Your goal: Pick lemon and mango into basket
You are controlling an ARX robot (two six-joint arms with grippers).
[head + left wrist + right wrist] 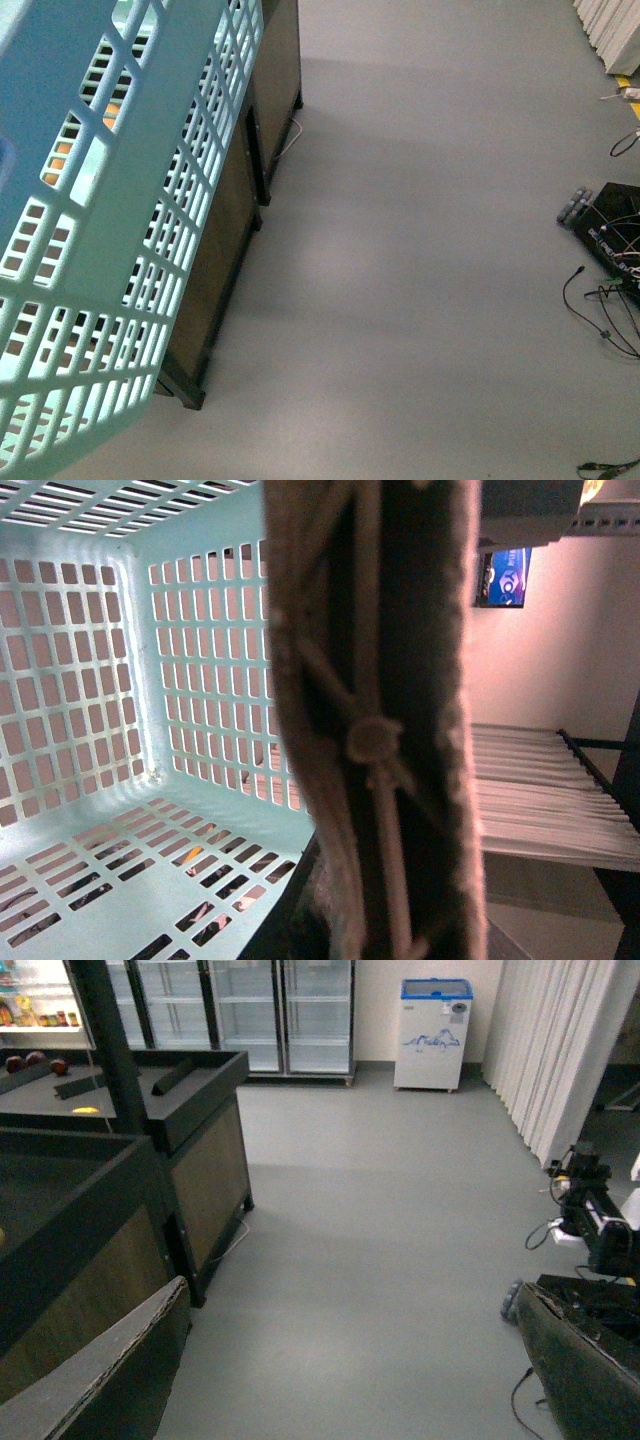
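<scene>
Holding the light teal rectangular plastic basket with slotted walls (150, 260) clear of the floor on the left claw, judging by the brownish-mauve ribbed handle (370, 730) lying straight across that wrist's lens; cannot see the left fingers themselves, so reading that claw as closed on the handle only from the basket's tilted, airborne pose; looking past the handle into the basket and finding no fruit in the part on show; keeping the right claw (350, 1290) wide, its dark fingers (120, 1360) far apart with nothing but grey floor (380, 1220) between them; well ahead of the right claw, on the dark wood-panelled display bench (200, 1150), spotting a small yellow patch (85, 1110), too small to call the small round bright yellow lemon with any certainty, with red apples (35, 1058) further off; catching orange glimpses (115, 105) through the basket's slots in the front view, possibly the oval orange-yellow mango, impossible to say; judging the task barely begun: basket up, neither fruit picked nor dropped in, both picks and both placings left; needing first to bring the right claw to the bench.
</scene>
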